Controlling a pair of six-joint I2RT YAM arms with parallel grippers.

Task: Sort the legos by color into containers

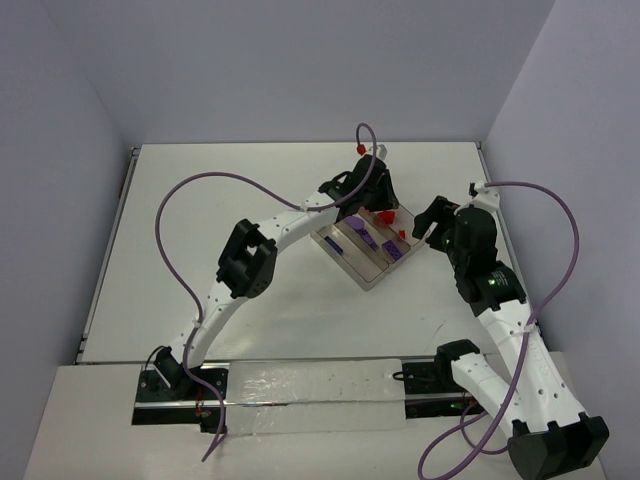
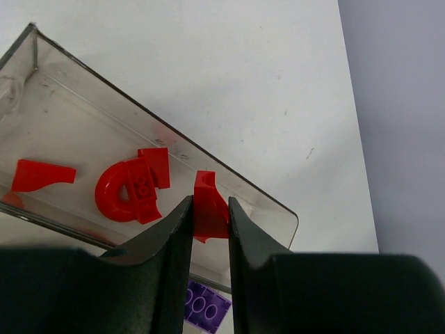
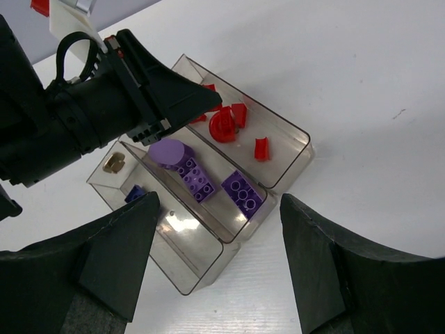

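The clear tray (image 1: 365, 277) lies mid-table, also in the right wrist view (image 3: 201, 278). Its far compartment (image 2: 243, 186) holds several red legos (image 3: 224, 127), among them a ring (image 2: 111, 195). One red brick (image 2: 208, 209) shows between my left fingers, held by them (image 3: 261, 148). My left gripper (image 2: 209, 200) hovers over this compartment (image 1: 378, 205), its jaws closed on that brick. The middle compartment holds purple legos (image 3: 242, 191) (image 1: 365, 238). My right gripper (image 3: 219, 202) is wide open and empty beside the tray's right end.
The near compartment holds a dark blue piece (image 3: 135, 193) and a tan piece (image 3: 113, 162). Purple cables (image 1: 175, 215) loop above both arms, with a red cable tip (image 1: 357, 146) near the left wrist. White walls enclose the table on three sides.
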